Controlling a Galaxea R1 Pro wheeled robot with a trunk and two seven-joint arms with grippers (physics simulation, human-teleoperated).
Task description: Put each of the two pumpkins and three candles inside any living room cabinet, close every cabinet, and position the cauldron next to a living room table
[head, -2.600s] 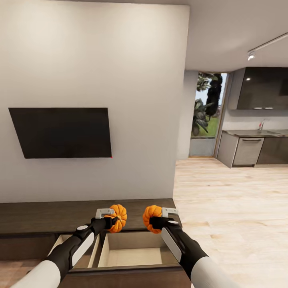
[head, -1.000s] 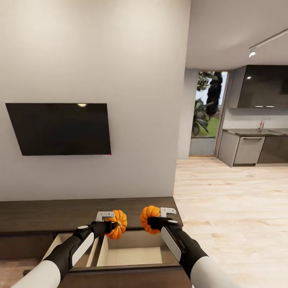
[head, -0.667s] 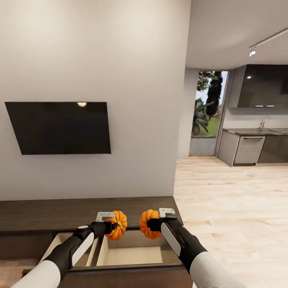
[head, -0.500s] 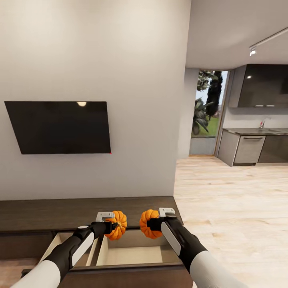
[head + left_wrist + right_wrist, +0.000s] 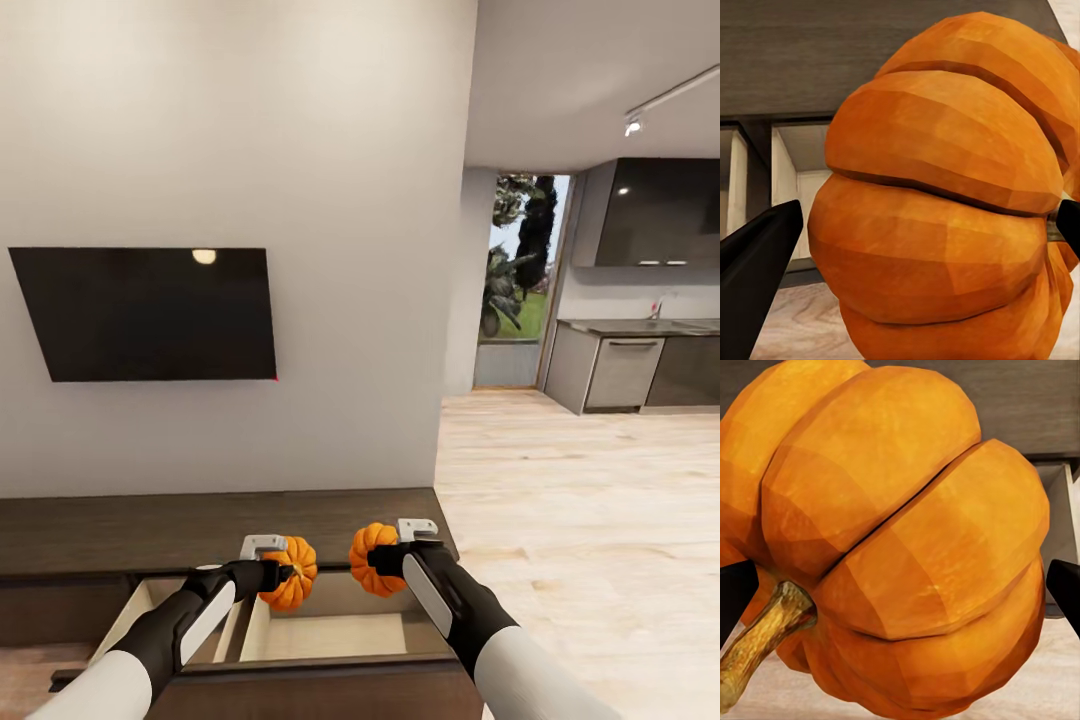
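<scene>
Cabinet [image 5: 120,535], long and dark under the wall-mounted TV [image 5: 145,315], has a drawer [image 5: 330,635] pulled out, pale wood inside. Above that drawer hang both pumpkins. The left pincer [image 5: 283,573] pinches the left pumpkin [image 5: 290,586] across its ribbed sides; the right pincer [image 5: 372,560] pinches the right pumpkin [image 5: 372,560], level with it and just beside it, not touching. The right wrist view gives what the head view hides: that pumpkin's [image 5: 900,532] stem [image 5: 761,634] points sideways, so it lies tipped on its side. The left wrist view shows the other's [image 5: 945,195] ribs running crosswise between the dark fingertips [image 5: 754,262].
</scene>
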